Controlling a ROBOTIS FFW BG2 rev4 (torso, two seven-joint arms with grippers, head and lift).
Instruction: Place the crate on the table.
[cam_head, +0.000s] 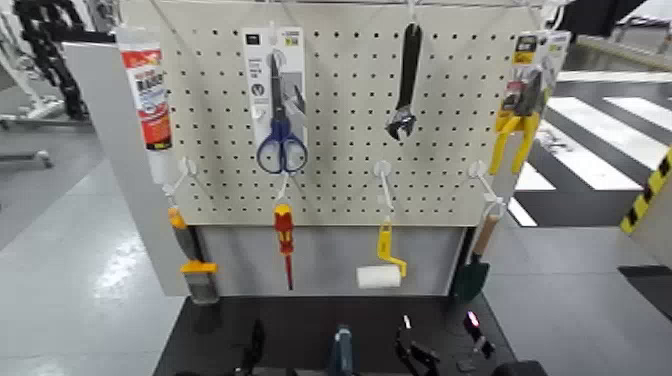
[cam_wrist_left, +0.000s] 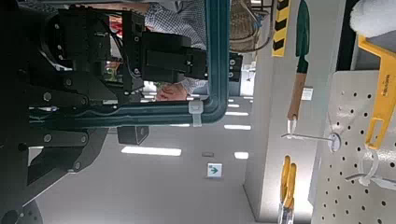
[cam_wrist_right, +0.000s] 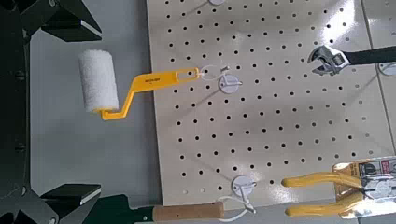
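2 views alone show the crate.

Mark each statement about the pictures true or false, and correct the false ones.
1. The left gripper is at the rim of the crate. True.
2. In the head view, the adjustable wrench hangs left of the scissors. False: it hangs to their right.
3. The right gripper is shut on the pliers. False: it is open and empty, in front of the pegboard.
4. The trowel has a green blade. True.
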